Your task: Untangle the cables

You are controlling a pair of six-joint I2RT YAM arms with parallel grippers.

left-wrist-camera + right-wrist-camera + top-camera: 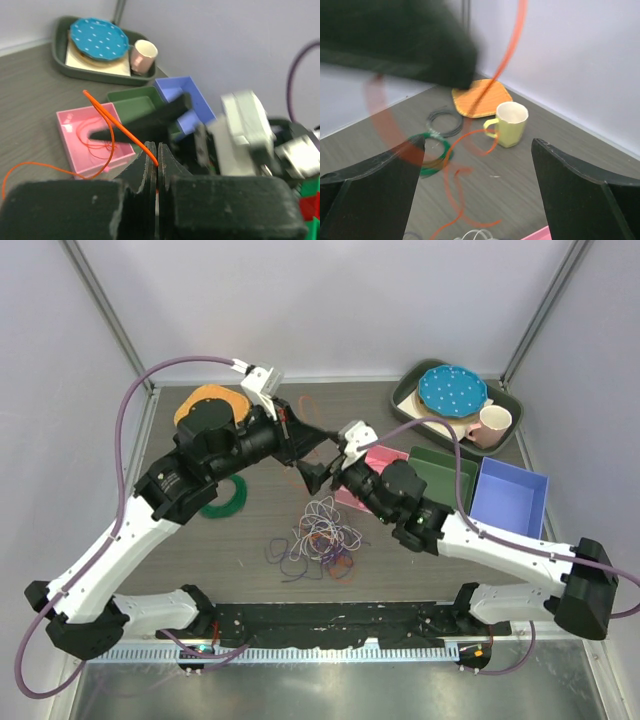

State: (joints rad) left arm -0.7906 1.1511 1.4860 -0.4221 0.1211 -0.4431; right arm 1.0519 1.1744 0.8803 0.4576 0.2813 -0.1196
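The cables (320, 540) lie in a loose tangle of white, purple, blue and orange loops at the table's middle front. My left gripper (158, 159) is shut on one thin orange cable (107, 119), which arcs up and trails down towards the pink bin (75, 142). In the top view the left gripper (322, 437) hangs above the table behind the pile. My right gripper (479, 145) is open and empty, close to the left one (318, 472). The orange cable (455, 200) hangs blurred in front of its fingers, between them but untouched.
A green wound ring (225, 500) and a grey ring (445, 122) lie at the left, near an orange mat (205, 400) and a yellow mug (512, 122). Pink (385, 458), green (440, 468) and blue (510, 495) bins stand at the right. A tray (412, 375) holds a blue plate and a cup.
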